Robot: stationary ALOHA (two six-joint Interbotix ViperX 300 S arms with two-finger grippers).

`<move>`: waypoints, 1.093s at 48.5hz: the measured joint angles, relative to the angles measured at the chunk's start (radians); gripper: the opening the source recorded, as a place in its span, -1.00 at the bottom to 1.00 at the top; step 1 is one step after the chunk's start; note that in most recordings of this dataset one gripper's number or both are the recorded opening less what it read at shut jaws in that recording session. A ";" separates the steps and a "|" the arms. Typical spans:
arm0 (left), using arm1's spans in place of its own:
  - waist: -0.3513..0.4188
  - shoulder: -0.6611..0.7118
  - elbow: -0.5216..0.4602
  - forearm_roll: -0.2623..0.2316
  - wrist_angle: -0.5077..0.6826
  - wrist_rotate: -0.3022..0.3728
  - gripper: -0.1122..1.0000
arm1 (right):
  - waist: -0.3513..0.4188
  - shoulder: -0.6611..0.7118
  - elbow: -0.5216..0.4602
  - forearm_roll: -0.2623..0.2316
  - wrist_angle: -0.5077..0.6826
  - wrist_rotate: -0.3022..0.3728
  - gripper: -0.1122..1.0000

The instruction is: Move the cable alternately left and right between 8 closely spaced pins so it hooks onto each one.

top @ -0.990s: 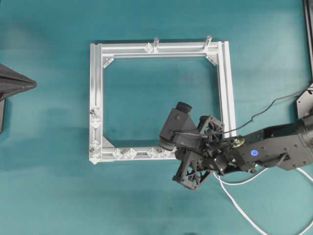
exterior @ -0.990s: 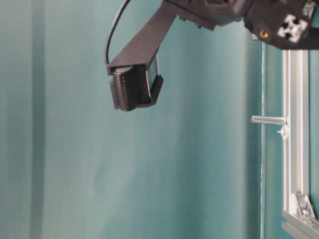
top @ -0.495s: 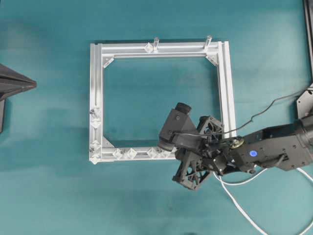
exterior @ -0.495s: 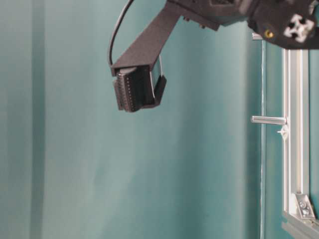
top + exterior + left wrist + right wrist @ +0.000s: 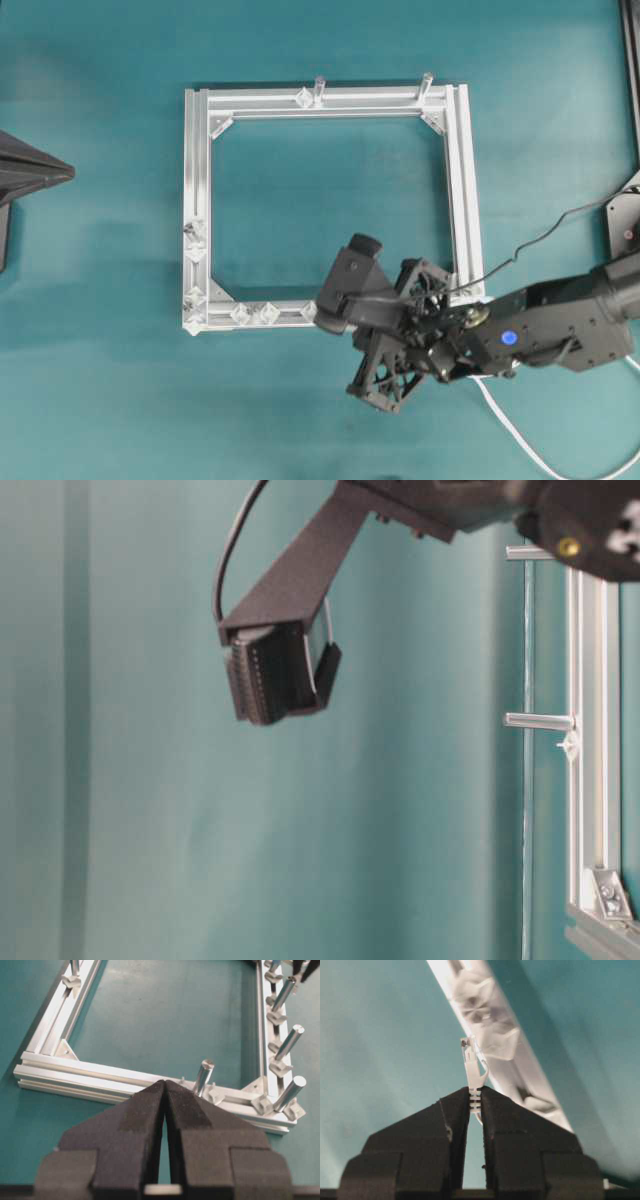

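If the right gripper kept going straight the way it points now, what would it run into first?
Most likely the pins on the aluminium rail. In the wrist view the right gripper, shut on the cable just behind its plug, aims at the blurred studs right beyond the tip. How far off they are is unclear.

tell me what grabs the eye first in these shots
The square silver frame lying flat on the teal table stands out first. Next is the black right gripper over the frame's near right corner, its jaws shut on the white cable just behind the plug, close above the pins on the bottom rail.
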 measured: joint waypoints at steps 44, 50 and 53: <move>0.000 -0.034 0.009 -0.002 -0.002 0.000 -0.80 | 0.018 0.195 -0.307 0.003 0.071 0.002 -0.64; 0.000 -0.034 0.009 0.000 0.000 0.002 -0.80 | 0.009 0.201 -0.316 -0.002 0.083 0.002 -0.64; 0.000 -0.034 0.009 0.000 -0.002 0.000 -0.80 | 0.000 0.201 -0.318 -0.008 0.083 0.000 -0.64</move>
